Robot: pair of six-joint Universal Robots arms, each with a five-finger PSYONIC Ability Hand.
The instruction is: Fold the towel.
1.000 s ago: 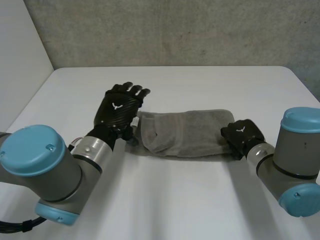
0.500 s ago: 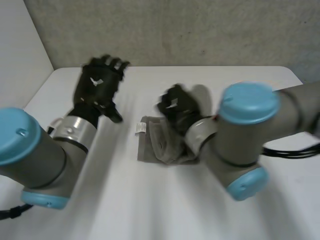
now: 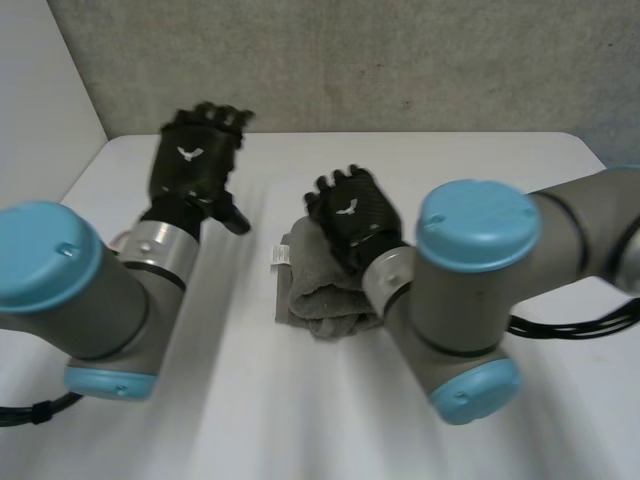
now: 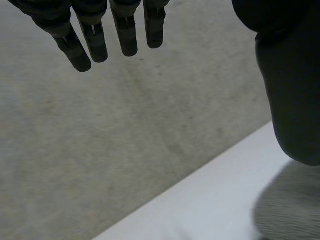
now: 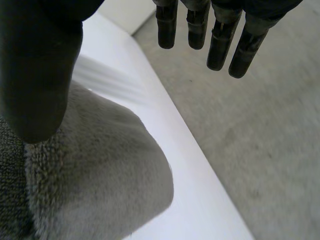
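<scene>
and here's the towel (image 3: 322,298), a thick grey bundle doubled over on itself in the middle of the white table (image 3: 480,160), its little white tag (image 3: 281,256) poking out at the edge nearest the left arm. it looks stacked in several layers, so most of the folding seems done. the near end is rounded and bulging, not flat, and the layers do not look squared up. what's left, by my read, is a press or a tidy of that lump, or one last fold if a smaller packet is wanted.

now the hands. the right hand (image 3: 350,215) hovers over the far part of the bundle, its back facing up and its arm reaching across from the right. in its wrist view the fingers (image 5: 218,47) run straight and spread, well apart from the thumb (image 5: 35,75), with nothing clamped between them. the towel lies under the palm, and i cannot tell whether the thumb touches the pile.

the left hand (image 3: 193,165) is lifted up and off to its own side, well apart from the towel. its fingers (image 4: 95,42) are straight and loose, holding nothing and aimed toward the grey wall (image 4: 100,150) past the table edge.
</scene>
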